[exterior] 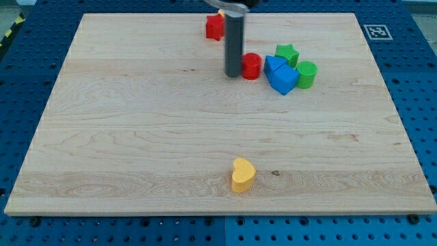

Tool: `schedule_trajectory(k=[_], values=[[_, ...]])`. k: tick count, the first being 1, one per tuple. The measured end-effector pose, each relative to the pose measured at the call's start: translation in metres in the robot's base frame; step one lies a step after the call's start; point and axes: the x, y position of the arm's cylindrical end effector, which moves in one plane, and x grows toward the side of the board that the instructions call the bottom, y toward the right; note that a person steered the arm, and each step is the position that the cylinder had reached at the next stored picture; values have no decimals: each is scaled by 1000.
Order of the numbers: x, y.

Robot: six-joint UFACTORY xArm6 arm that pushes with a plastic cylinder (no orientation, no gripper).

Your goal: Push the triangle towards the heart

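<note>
Camera view showed my tip (233, 74), a bare rod with no hand to spread or pinch, touching a red plastic cylinder block (251, 66). Just beyond that to the tip's right lay what looked like the blue plastic triangle block (274, 65). I judged the tip should circle above it, then push toward the yellow plastic heart block (242, 175), far below the tip.

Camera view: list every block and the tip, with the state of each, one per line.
My tip: down on the board, just left of the red cylinder.
Red cylinder: upright, beside the blue blocks.
Red star: against a partly hidden yellow block near the view's top edge.
Green star: flat, against the blue cluster.
Blue blocks: bunched together, shapes unclear.
Green cylinder: upright, right of the blue.
Yellow heart: alone, view's bottom.
</note>
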Motion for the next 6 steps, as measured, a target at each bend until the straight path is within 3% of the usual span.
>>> schedule_trajectory(k=[4,5,6], values=[[-64,17],[-53,57],[0,65]])
